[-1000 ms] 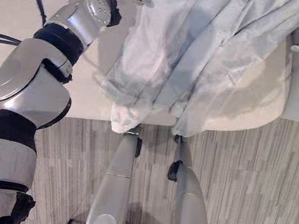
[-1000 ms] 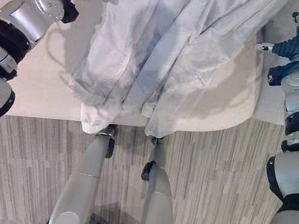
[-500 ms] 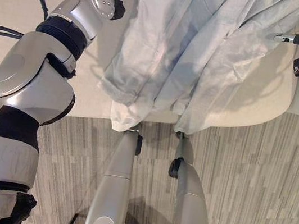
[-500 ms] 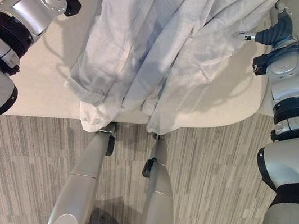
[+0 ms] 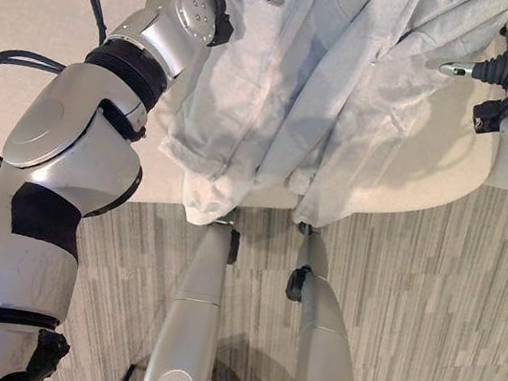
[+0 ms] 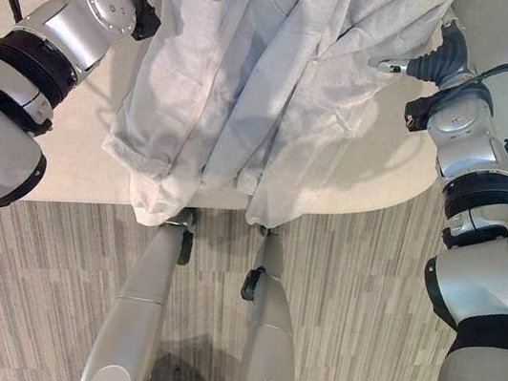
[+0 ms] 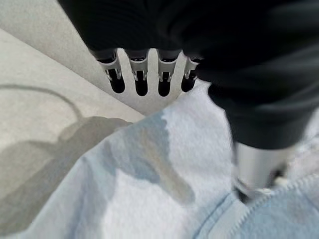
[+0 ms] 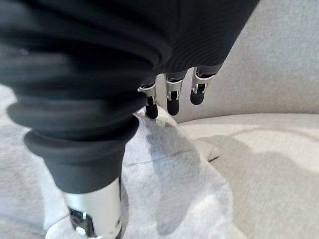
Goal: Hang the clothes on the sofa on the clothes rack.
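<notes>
A cream sofa (image 5: 22, 67) carries a pale blue garment (image 5: 327, 96) draped over its front edge. The left hand (image 7: 144, 79) and right hand (image 8: 172, 97) hover above the garment's two sides, fingers straight and released, grasping nothing.

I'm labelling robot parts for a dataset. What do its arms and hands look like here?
Both arms are silver-grey shells with rounded joints, broken by black bands and ribbed black rings. The left hand and right hand have silver fingers with dark tips, and a dark ribbed cover over the hand's back and wrist.
</notes>
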Controlling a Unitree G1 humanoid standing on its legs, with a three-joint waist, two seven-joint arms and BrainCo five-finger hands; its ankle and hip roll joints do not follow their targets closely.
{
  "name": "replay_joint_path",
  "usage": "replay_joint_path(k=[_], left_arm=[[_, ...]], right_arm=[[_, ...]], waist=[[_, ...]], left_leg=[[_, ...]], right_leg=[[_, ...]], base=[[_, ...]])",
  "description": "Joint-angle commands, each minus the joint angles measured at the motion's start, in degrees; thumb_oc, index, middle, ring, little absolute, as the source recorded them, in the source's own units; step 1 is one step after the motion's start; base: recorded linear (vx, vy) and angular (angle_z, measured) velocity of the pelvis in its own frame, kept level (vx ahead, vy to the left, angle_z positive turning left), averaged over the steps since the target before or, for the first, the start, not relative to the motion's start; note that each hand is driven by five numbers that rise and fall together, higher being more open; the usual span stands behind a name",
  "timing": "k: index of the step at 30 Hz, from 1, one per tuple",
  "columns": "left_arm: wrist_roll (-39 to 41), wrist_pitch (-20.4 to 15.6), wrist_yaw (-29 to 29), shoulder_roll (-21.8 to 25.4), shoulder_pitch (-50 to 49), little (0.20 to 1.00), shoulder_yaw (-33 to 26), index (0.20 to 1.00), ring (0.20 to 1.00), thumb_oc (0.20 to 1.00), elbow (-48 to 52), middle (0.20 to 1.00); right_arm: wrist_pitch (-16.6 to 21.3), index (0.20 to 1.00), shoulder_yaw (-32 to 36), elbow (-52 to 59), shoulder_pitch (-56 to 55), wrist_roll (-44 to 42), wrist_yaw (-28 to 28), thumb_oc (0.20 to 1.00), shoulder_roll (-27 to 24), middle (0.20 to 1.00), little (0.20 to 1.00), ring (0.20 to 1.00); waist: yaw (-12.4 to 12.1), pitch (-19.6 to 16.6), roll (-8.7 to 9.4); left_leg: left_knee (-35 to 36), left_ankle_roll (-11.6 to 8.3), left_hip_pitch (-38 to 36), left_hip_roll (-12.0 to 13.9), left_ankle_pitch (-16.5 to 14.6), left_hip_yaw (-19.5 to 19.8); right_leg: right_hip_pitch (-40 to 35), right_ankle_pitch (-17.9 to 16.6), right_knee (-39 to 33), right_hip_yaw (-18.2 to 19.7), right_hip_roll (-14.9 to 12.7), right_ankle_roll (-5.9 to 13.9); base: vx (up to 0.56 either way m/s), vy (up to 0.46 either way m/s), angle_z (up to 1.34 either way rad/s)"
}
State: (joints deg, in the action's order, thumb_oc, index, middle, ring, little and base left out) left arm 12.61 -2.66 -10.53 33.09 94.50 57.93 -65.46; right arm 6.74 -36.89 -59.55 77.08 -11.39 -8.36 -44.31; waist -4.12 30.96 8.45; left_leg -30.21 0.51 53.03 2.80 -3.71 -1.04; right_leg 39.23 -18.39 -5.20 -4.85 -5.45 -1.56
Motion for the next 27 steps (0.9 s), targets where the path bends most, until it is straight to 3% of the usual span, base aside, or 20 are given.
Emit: replay_joint_path(k=[1, 18, 23, 27], left_arm=[[2.72, -2.60, -1.66, -1.69, 2.06, 0.200, -1.30, 0.200, 0.200, 0.200, -0.03, 0.200], [0.61, -2.64, -3.51, -0.16, -1.39, 0.200, -4.05, 0.200, 0.200, 0.200, 9.43, 0.200], [-4.49, -1.45, -3.50, 6.95, -11.22, 0.200, -11.00, 0.200, 0.200, 0.200, 24.17, 0.200], [-7.21, -0.57, -1.97, 13.22, -26.42, 0.200, -24.53, 0.200, 0.200, 0.200, 39.54, 0.200]], right_arm=[[1.41, 0.200, 3.51, 3.21, -1.69, -0.66, -1.51, 0.200, -2.53, 0.200, 0.200, 0.200], [2.29, 0.200, 12.76, 17.11, -11.99, 3.13, -4.60, 0.200, -6.25, 0.200, 0.200, 0.200], [2.22, 0.200, 21.64, 25.32, -23.55, 5.05, -4.82, 0.200, -8.47, 0.200, 0.200, 0.200], [2.03, 0.200, 28.81, 33.83, -33.34, 8.25, -4.47, 0.200, -10.66, 0.200, 0.200, 0.200]], waist=[[-1.26, -1.17, -4.20], [0.27, -1.17, -4.48], [-0.65, -1.17, -5.67], [-2.09, -1.17, -7.20]], left_leg=[[35.21, -6.69, -21.86, 4.87, 7.88, 5.89], [35.21, -6.81, -24.94, 4.87, 7.09, 4.78], [35.21, -6.51, -30.19, 4.63, 6.66, 4.09], [35.21, -5.35, -38.36, 4.13, 6.75, 3.01]], right_leg=[[-8.13, 10.78, 0.20, -0.30, -3.84, 4.18], [-10.73, 10.65, 0.20, -0.46, -4.23, 4.58], [-15.83, 10.88, 0.20, -0.66, -3.94, 4.64], [-23.69, 12.11, 0.20, -0.78, -3.10, 4.60]], base=[[0.00, 0.000, 0.00], [0.00, -0.005, 0.00], [0.02, -0.016, -0.01], [0.06, -0.011, -0.11]])
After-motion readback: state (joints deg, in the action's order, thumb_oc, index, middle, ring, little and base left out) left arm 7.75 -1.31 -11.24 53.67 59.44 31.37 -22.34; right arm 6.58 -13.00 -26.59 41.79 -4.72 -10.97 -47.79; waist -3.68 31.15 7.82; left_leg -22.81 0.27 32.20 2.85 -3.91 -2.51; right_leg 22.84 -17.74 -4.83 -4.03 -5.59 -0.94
